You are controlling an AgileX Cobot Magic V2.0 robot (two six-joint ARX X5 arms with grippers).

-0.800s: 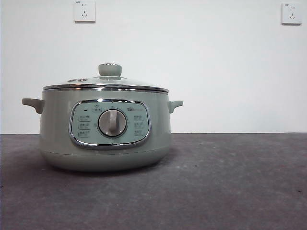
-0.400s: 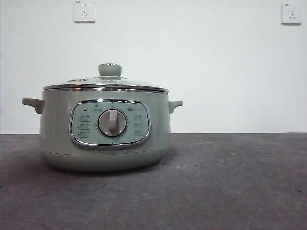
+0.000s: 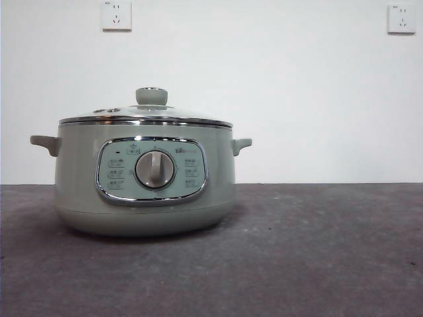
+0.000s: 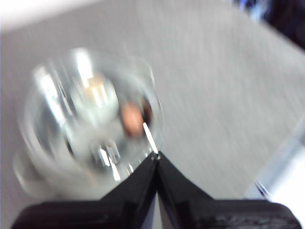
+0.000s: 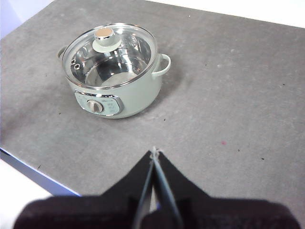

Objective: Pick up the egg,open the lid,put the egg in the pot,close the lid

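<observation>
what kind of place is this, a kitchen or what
Probably a test bench or lab, not a kitchen: one pot alone on a bare grey table, a plain white wall with sockets, and no kitchen fittings.

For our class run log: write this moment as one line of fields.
lid: on pot | egg: inside pot | left gripper: shut, above pot | right gripper: shut, waiting apart
</observation>
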